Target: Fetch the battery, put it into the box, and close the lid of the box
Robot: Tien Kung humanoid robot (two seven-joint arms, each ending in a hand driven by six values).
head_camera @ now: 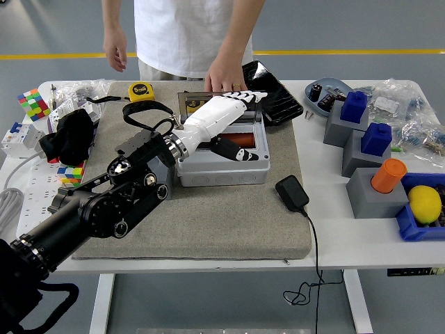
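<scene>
Over the box, my left robot hand is reaching for the lid, fingers apart, empty; battery inside; should press evenly.

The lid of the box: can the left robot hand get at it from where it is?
Probably yes. The left robot hand is open over the box, its fingers already at the upright lid. The person's hand resting there may interfere.
</scene>
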